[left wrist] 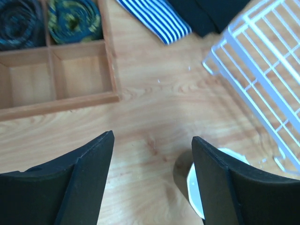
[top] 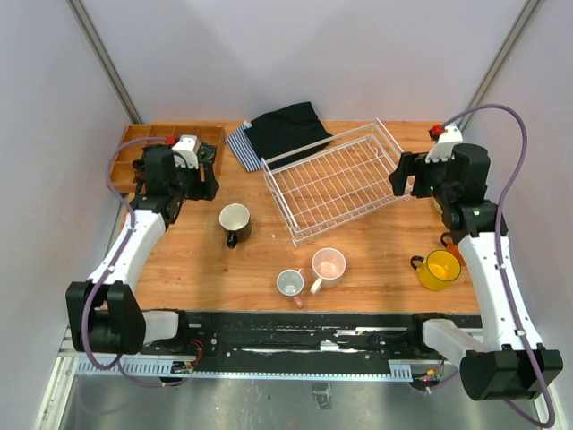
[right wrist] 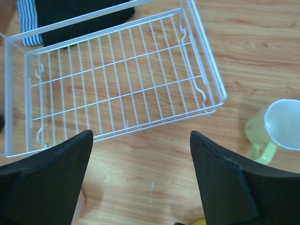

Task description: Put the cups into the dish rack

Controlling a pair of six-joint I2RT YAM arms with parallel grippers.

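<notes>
Left gripper (top: 199, 182) is up over the table (top: 376, 260), jaws spread wide with nothing between them. In the left wrist view the black mug (left wrist: 184, 171) sits low, just beside the right-hand finger (left wrist: 220, 187) and partly hidden behind it, rim up and not gripped. Beyond these jaws and to the left is the wooden tray (left wrist: 61, 79), with rolled dark items in its far compartments. The striped cloth (left wrist: 157, 18) lies straight ahead, and a corner of the dish rack (left wrist: 262, 61) is ahead to the right.

Right gripper (right wrist: 140, 178) also has its jaws wide apart and holds nothing. The dish rack (right wrist: 117, 79) sits straight ahead of these jaws, upright on the table, with no cups in it. The yellow-green mug (right wrist: 276, 126) stands off to the right of the jaws, apart from the rack, handle toward the camera.

In the top view the black mug (top: 235, 221) is near the left jaws. The pale pink mug (top: 329, 264) and the small dusty pink mug (top: 290, 283) sit close together between the arms, nearer the bases than either pair of jaws. The yellow mug (top: 440, 269) is near the right arm, with the orange mug (top: 453, 247) mostly hidden just behind it. The black cloth (top: 286, 130) lies behind the rack.
</notes>
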